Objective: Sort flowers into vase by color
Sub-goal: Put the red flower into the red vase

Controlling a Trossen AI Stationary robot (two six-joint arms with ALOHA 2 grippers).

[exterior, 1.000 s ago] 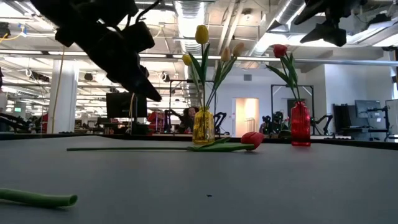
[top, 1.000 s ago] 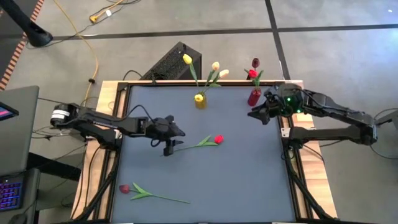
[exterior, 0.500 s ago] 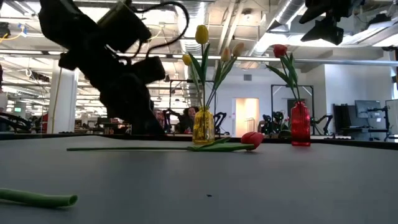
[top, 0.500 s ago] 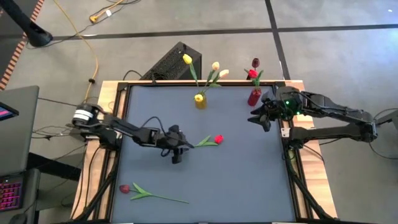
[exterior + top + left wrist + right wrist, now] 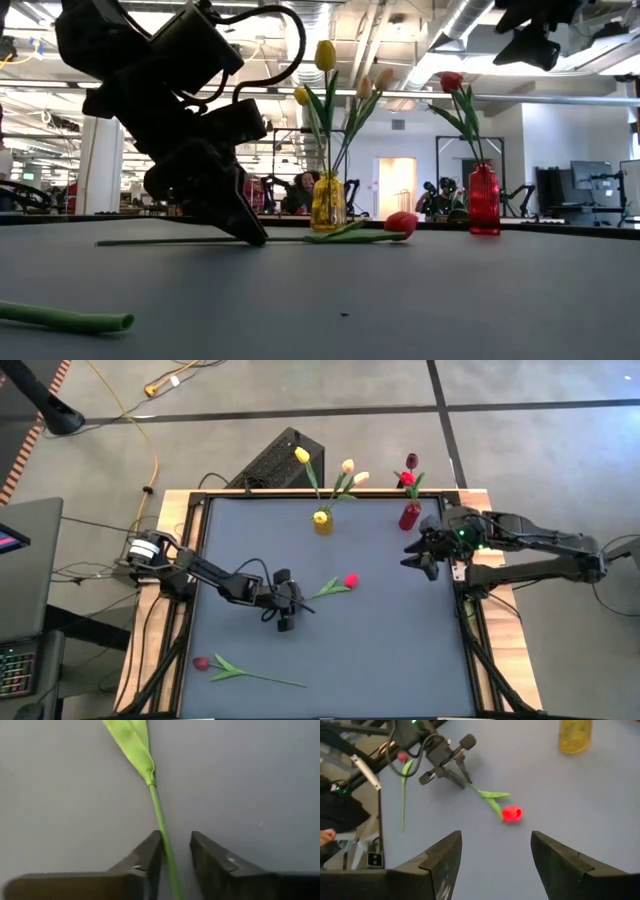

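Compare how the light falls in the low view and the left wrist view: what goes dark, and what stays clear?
Low view: bright ceiling lights behind turn the left claw into a near silhouette. Left wrist view: even light, the red tulip's stem crisp against the grey table.

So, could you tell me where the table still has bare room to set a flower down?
The near right stretch, between the red tulip and the right gripper, is bare. It is crowded along the far edge by the yellow vase and red vase, and around the left gripper.
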